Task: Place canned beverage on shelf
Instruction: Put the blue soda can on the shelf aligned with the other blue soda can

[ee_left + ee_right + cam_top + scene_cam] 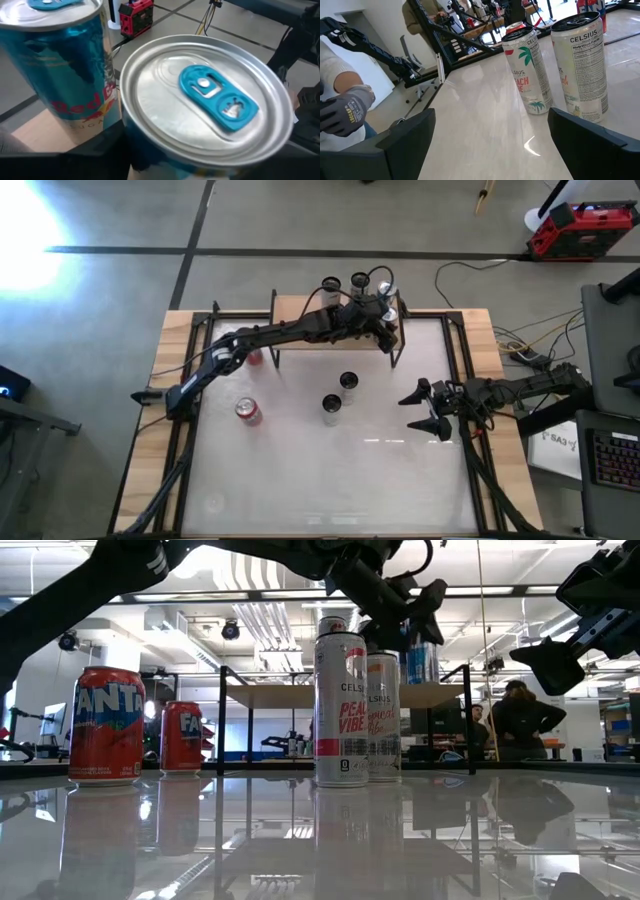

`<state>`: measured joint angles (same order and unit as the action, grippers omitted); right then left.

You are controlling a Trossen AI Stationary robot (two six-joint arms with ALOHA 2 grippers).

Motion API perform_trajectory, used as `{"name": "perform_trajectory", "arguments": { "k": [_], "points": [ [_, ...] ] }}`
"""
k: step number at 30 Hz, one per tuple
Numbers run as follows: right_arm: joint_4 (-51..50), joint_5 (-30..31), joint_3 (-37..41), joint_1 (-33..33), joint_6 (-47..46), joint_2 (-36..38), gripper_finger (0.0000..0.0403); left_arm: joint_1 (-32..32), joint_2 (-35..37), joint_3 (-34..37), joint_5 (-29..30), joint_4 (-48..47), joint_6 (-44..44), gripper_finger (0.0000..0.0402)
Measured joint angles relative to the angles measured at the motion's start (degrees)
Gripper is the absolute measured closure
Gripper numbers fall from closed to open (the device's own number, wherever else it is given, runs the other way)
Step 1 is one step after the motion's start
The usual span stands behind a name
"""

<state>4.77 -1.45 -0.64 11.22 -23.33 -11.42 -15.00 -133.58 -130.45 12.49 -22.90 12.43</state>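
Note:
The shelf [296, 310], a tan wooden top on black legs, stands at the table's far middle. Several cans stand along its far edge, among them two dark-topped ones [330, 284] [358, 280]. My left gripper [386, 312] reaches over the shelf's right end and is shut on a blue Red Bull can [205, 100] with a blue tab. A second Red Bull can [55, 60] stands right beside it on the wood. My right gripper [425, 408] is open and empty over the table's right side. My left gripper has the blue can between its two fingers, one dark finger [100, 155] on each side of the can's upper wall [125, 125], coming from above and the table's left. The can's wide top hides the pads. The can stands upright on the shelf top [430, 692].
Two tall Celsius cans [348, 383] [331, 406] stand at the table's middle, in front of the shelf. Two red Fanta cans [248, 411] [255, 357] stand at the left. A person's gloved hand [345, 110] shows beyond the table.

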Motion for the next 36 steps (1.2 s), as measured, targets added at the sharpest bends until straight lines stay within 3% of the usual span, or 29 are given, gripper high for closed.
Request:
{"name": "perform_trajectory", "arguments": {
  "k": [6, 11, 21, 36],
  "points": [
    [-0.01, 0.01, -0.01, -0.01, 0.0, 0.0, 0.0033, 0.5, 0.0, 0.0, 0.67, -0.03, 1.16, 0.0176],
    [-0.01, 0.01, 0.0, 0.01, 0.0, 0.0, 0.0033, 1.83, 0.0, -0.15, 6.06, -1.08, 2.81, 0.0161],
    [0.0, 0.01, 0.01, -0.01, 0.0, 0.0, 0.0033, 4.11, -0.22, -1.79, 15.63, -2.06, 6.03, 0.0167],
    [-0.01, 0.01, 0.0, 0.01, 0.0, -0.02, 0.0033, 4.28, -0.22, -1.81, 20.84, -2.63, 14.25, 0.0167]
  ]
}}
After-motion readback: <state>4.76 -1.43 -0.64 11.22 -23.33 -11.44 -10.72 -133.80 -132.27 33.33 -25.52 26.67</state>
